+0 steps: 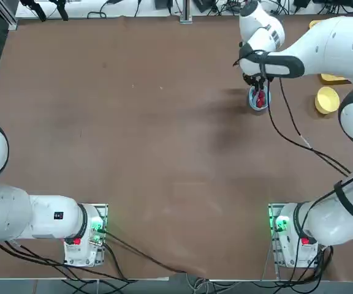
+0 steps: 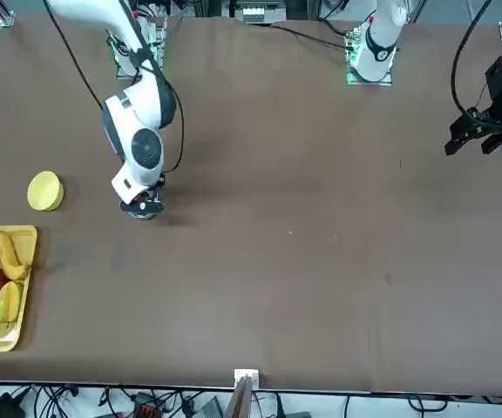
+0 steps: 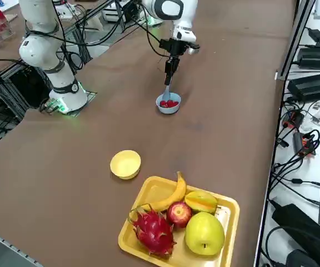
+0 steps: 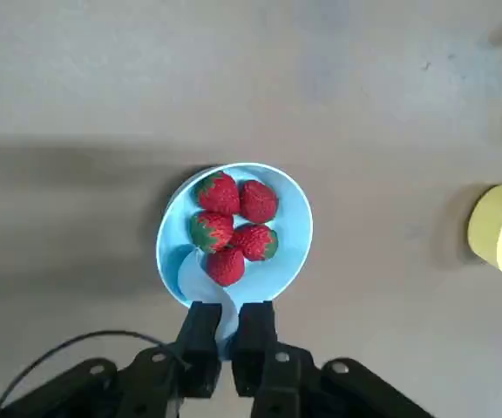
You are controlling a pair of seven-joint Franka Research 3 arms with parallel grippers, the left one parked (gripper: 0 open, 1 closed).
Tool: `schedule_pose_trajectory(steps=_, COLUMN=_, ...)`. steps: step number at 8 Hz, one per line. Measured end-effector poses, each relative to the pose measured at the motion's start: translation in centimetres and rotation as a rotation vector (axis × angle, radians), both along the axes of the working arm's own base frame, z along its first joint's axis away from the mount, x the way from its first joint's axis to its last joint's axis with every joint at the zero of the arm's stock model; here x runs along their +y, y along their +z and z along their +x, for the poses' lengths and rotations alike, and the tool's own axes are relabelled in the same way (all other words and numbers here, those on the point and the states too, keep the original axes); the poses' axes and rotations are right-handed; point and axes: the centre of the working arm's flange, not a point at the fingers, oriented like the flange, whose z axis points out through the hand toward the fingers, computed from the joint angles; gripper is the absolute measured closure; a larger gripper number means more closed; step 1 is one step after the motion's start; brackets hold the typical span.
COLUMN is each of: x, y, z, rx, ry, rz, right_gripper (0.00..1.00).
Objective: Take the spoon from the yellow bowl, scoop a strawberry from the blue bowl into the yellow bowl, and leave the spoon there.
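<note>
Now | right hand (image 4: 227,335) grasping smooth plastic spoon (image 4: 203,280) | round blue bowl (image 4: 172,228)

Strawberry bowl (image 3: 168,109) left of plain bowl (image 3: 125,164), well apart, from robot's side. Strawberries (image 4: 257,201) clustered in first. Spoon (image 4: 200,280) dips in beside them, perhaps touching one; right gripper (image 4: 225,335) above bowl's rim, at spoon's handle. Tray (image 3: 178,223) beyond plain bowl, further right, banana (image 3: 170,197) and apple (image 3: 179,213) in it.

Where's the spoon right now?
In the right wrist view, the spoon is held in the right gripper, its bowl end dipped into the blue bowl beside the strawberries.
</note>
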Motion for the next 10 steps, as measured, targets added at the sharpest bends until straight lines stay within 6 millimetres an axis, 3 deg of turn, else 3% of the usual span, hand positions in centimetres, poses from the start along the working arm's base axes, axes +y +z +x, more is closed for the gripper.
schedule_pose_trajectory(steps=10, x=3.4, y=-2.8, z=-1.5, rx=-0.071, ry=0.087, rz=-0.176, right_gripper=0.89)
